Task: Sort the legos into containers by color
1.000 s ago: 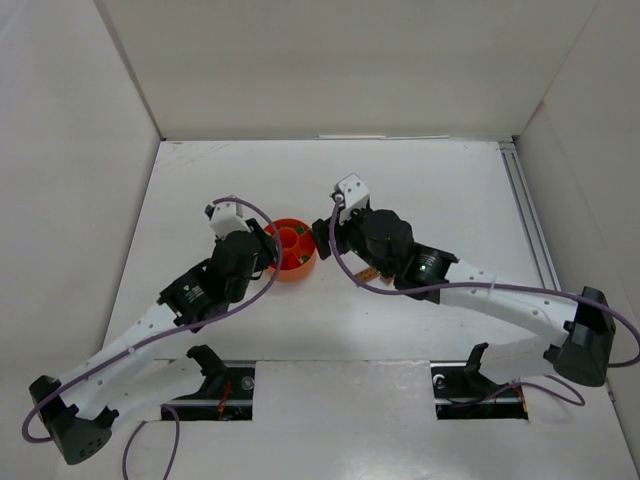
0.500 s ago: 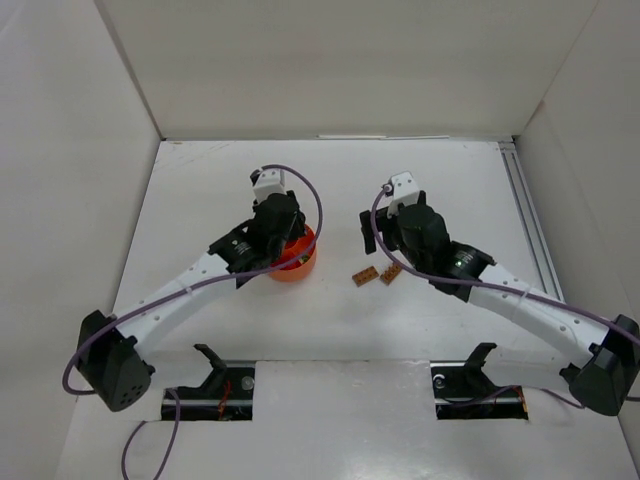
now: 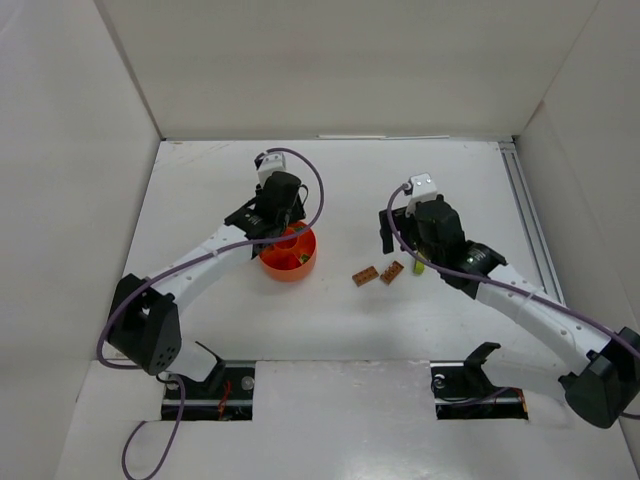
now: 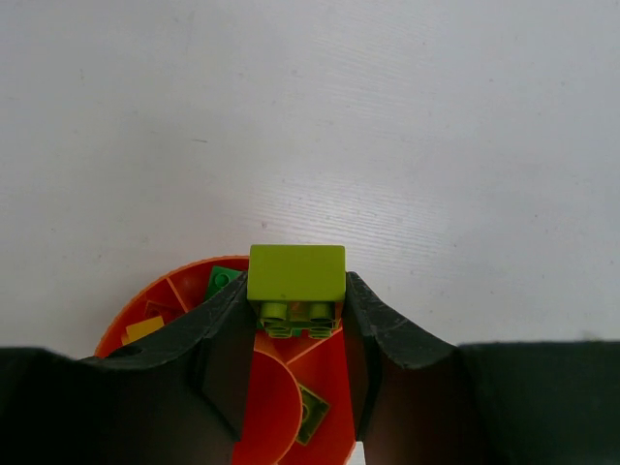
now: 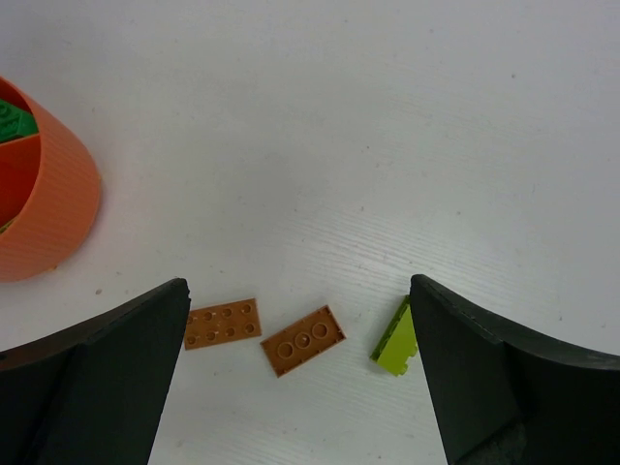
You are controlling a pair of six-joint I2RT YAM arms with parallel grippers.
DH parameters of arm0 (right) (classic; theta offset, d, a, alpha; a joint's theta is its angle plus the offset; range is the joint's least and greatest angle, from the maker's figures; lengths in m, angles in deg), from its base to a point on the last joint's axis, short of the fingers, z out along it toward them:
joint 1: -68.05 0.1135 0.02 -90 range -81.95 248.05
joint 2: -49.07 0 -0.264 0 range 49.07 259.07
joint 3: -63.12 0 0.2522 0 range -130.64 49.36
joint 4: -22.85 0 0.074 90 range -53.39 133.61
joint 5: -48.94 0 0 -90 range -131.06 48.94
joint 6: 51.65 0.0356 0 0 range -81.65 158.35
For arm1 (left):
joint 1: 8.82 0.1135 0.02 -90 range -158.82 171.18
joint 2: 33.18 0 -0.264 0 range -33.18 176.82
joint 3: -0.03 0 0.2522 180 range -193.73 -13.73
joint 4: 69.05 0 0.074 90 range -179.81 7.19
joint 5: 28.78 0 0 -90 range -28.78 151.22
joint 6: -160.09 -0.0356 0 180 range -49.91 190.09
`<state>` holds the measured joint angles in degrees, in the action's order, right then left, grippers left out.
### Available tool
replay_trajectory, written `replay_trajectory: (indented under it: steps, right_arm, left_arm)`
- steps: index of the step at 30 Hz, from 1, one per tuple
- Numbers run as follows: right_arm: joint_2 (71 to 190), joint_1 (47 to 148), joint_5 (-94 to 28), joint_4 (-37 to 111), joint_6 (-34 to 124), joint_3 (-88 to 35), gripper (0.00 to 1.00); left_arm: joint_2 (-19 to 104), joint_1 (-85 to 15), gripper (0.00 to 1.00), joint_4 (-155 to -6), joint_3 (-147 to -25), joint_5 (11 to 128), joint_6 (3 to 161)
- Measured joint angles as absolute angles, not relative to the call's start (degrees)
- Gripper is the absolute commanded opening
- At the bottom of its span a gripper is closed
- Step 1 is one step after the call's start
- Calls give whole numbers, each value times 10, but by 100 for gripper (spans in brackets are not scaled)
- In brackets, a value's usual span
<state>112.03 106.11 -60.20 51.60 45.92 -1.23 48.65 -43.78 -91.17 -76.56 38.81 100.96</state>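
My left gripper (image 4: pixel 295 295) is shut on a lime-yellow lego (image 4: pixel 295 274) and hangs over the far part of the red-orange bowl (image 4: pixel 334 387), the only container in view. In the top view this gripper (image 3: pixel 283 228) is at the bowl's (image 3: pixel 290 268) back rim. The bowl's compartments hold a green lego (image 4: pixel 223 281), a yellow one (image 4: pixel 143 329) and a dark olive plate (image 4: pixel 312 414). My right gripper (image 5: pixel 298 286) stands open above two brown plates (image 5: pixel 223 323) (image 5: pixel 303 340). A lime lego (image 5: pixel 397 339) lies on edge on the table below its right finger (image 5: pixel 484 358).
In the top view the brown plates (image 3: pixel 364 275) (image 3: pixel 392 271) and the lime lego (image 3: pixel 419 267) lie right of the bowl, under my right gripper (image 3: pixel 402 250). White walls close off the back and both sides. A metal rail (image 3: pixel 530 230) runs along the right edge.
My left gripper swung from the bowl's left side to over its back rim. My right gripper drew away from the bowl to the right and opened wide, uncovering the brown plates.
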Motion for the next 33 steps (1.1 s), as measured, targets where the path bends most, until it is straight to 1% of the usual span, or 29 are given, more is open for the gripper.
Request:
replay_trajectory:
  steps: [9, 27, 33]
  right_arm:
    - [1116, 1031, -584, 518, 459, -2, 100]
    - [1099, 1003, -569, 522, 456, 6, 100]
    - [1091, 992, -565, 527, 448, 7, 100]
  left_arm:
    - [497, -429, 0, -911, -766, 403, 1006]
    - [500, -429, 0, -907, -766, 404, 1005]
    - [498, -429, 0, -906, -765, 434, 996]
